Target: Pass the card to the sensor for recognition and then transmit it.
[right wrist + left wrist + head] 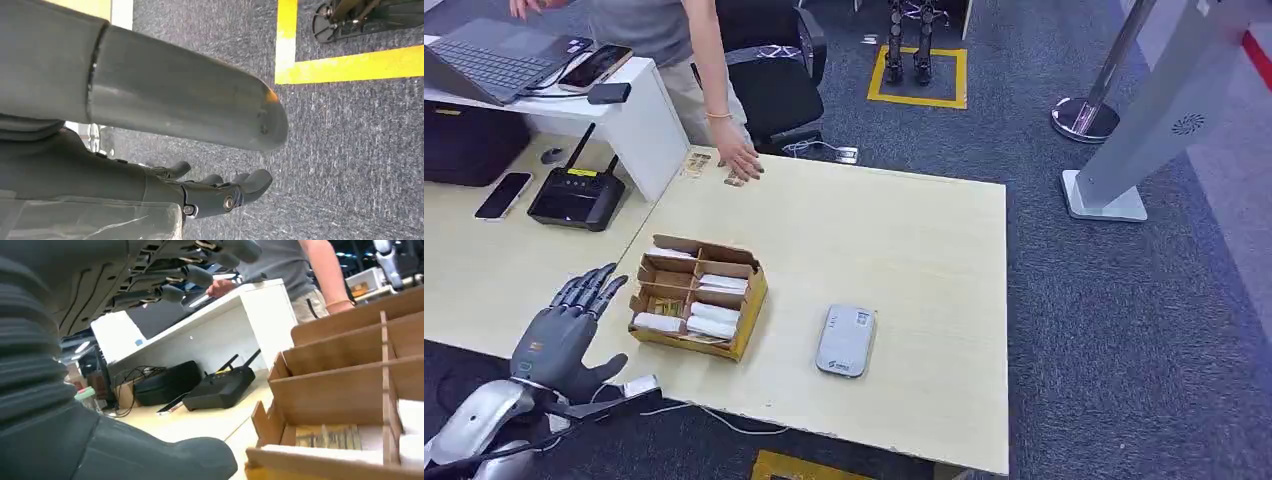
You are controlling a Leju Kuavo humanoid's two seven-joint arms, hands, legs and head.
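A brown cardboard box (696, 297) with several compartments sits on the pale table (904, 230), and white cards (712, 318) lie in it. My left hand (564, 328) hovers just left of the box, fingers spread, holding nothing. In the left wrist view the left hand (75, 390) shows its fingers (200, 275) and thumb wide apart beside the box (340, 385), with a white card (411, 422) in a near compartment. The grey flat sensor (845, 340) lies on the table to the right of the box. My right hand (150, 145) hangs over grey carpet with nothing in it.
A person stands behind the table with a hand (738, 160) resting on its far edge. A black router (576, 195), a phone (503, 195) and a black case (464, 145) sit on the left desk. A white shelf carries a laptop (489, 60).
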